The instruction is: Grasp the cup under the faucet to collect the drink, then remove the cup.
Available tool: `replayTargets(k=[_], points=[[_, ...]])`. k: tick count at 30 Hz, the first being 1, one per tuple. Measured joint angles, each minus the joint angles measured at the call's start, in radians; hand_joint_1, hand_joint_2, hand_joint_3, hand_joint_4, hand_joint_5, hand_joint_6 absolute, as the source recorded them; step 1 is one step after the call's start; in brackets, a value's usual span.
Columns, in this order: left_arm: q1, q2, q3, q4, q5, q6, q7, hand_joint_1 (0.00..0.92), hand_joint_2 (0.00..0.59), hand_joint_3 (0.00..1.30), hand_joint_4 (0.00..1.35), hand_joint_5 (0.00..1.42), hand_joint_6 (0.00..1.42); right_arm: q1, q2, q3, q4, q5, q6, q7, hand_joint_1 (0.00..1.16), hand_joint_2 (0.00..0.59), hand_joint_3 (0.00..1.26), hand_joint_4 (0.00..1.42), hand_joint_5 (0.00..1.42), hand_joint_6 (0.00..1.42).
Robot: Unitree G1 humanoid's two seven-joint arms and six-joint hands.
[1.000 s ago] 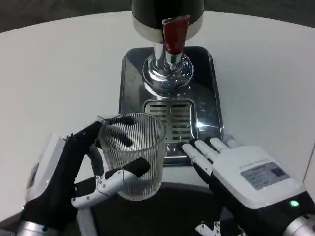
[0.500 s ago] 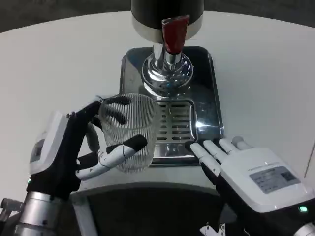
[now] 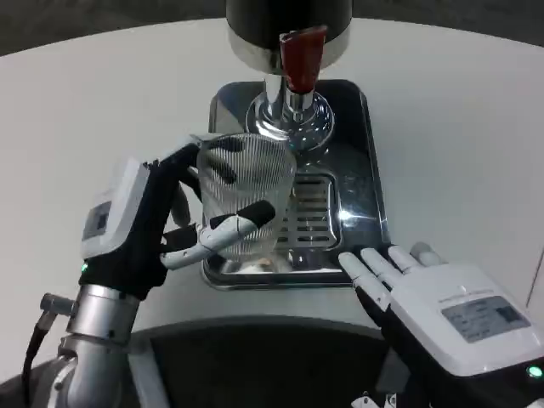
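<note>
The left hand (image 3: 149, 225) holds the cup (image 3: 245, 195). Its fingers wrap around the cup, with a white and black one across the front and dark ones seen through the glass at the back. The cup is clear, with thin lines running up and down its side. It looks empty. It sits over the left part of the shiny tray (image 3: 357, 191), partly over the grille (image 3: 310, 212), and I cannot tell if it touches the tray or is lifted a bit. The cup is close to the faucet (image 3: 299, 64) but a little to its left and nearer to the robot, so it is not right under the red spout.

The faucet comes down from a dark round tank (image 3: 289, 21) at the top. Below it is a shiny round base (image 3: 293, 119) standing on the tray.

The right hand (image 3: 450, 310) is low on the right, near the front right corner of the tray. Its fingers are flat and spread apart, pointing up toward the tray. It holds nothing.

All this stands on a white table (image 3: 93, 102). A dark curved edge (image 3: 272, 357) shows at the bottom.
</note>
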Motion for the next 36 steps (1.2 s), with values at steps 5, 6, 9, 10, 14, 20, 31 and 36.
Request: replayTargets(k=[5,6,9,10,14,20,31,36], points=[[-0.081,-0.002,-0.041,0.111,0.026,-0.006,0.056,0.268,0.462,0.80,0.92,0.77,1.11,0.011,0.002,-0.003,-0.004,0.000,0.000,0.000,0.64,0.347,0.00,0.00,0.00,0.00],[-0.106,-0.004,-0.053,0.148,0.037,-0.008,0.076,0.268,0.462,0.80,0.92,0.77,1.11,0.014,0.003,-0.005,-0.006,0.000,0.000,0.000,0.64,0.347,0.00,0.00,0.00,0.00],[-0.165,-0.004,-0.084,0.227,0.060,-0.012,0.115,0.268,0.462,0.80,0.92,0.77,1.11,0.024,0.005,-0.011,-0.010,0.000,0.000,0.000,0.64,0.347,0.00,0.00,0.00,0.00],[-0.182,-0.006,-0.091,0.250,0.061,-0.014,0.127,0.268,0.462,0.80,0.92,0.77,1.11,0.029,0.006,-0.014,-0.012,0.000,0.000,0.000,0.64,0.347,0.00,0.00,0.00,0.00],[-0.253,-0.010,-0.130,0.358,0.068,-0.017,0.179,0.268,0.462,0.80,0.92,0.77,1.11,0.050,0.010,-0.024,-0.024,0.001,0.000,0.000,0.64,0.347,0.00,0.00,0.00,0.00],[-0.336,-0.023,-0.197,0.494,0.101,-0.017,0.239,0.268,0.462,0.80,0.92,0.78,1.11,0.079,0.020,-0.039,-0.042,0.001,-0.001,0.000,0.64,0.347,0.00,0.00,0.00,0.00],[-0.438,-0.059,-0.281,0.640,0.126,-0.016,0.363,0.254,0.466,0.79,0.92,0.81,1.11,0.117,0.029,-0.085,-0.053,0.024,-0.003,-0.010,0.64,0.349,0.00,0.00,0.00,0.00],[-0.461,-0.079,-0.303,0.673,0.136,-0.016,0.392,0.249,0.467,0.78,0.89,0.82,1.11,0.128,0.026,-0.113,-0.061,0.044,-0.006,-0.012,0.64,0.350,0.00,0.00,0.00,0.00]])
